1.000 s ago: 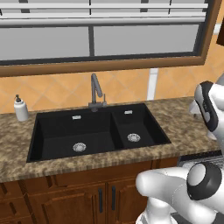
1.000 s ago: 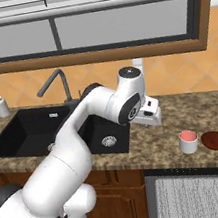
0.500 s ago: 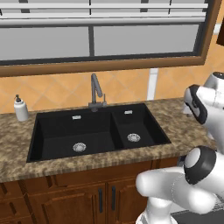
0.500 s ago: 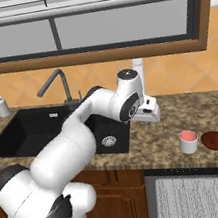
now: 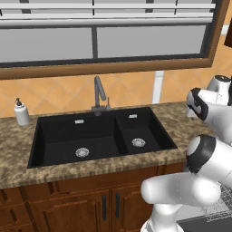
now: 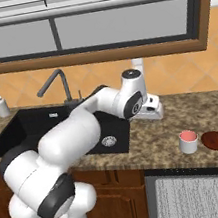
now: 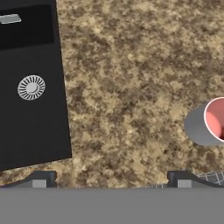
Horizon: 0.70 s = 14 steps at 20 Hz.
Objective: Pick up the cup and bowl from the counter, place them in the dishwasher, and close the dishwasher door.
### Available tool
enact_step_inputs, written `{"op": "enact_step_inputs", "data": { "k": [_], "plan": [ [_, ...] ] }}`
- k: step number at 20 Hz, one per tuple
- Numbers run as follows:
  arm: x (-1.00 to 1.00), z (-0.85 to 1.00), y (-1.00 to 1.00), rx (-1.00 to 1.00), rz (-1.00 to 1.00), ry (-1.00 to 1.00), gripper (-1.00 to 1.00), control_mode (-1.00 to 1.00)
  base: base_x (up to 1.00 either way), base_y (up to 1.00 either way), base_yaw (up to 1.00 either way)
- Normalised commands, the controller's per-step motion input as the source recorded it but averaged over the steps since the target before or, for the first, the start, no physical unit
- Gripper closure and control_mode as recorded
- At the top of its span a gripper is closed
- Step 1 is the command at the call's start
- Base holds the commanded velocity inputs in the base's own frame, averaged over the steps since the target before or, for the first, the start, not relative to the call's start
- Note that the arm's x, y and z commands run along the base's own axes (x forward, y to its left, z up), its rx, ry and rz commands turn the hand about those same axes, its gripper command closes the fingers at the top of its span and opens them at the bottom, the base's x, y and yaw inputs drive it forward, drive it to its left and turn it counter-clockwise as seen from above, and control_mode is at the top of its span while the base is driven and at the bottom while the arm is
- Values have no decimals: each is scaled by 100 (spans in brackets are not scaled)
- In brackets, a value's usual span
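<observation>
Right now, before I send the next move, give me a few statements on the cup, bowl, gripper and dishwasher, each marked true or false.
1. The cup stands upright on the counter. True.
2. The gripper is shut on the cup. False: its fingertips stand apart with nothing between them, and the cup sits off to one side in the hand view.
3. The bowl is beside the cup on the counter. True.
4. The cup lies in the sink. False: it is on the granite, away from the sink.
5. The dishwasher is closed. False: its wire rack shows below the counter edge.
</observation>
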Motion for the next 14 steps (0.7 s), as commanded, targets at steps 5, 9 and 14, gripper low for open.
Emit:
{"op": "enact_step_inputs", "data": {
  "k": [5, 9, 14],
  "plan": [
    [37, -2, -50, 1, 0, 17, -100, -100, 0, 0, 0],
    [41, -16, -42, 0, 0, 13, -100, -100, 0, 0, 0],
    [6, -13, -58, 3, -1, 9, -100, -100, 0, 0, 0]
  ]
}}
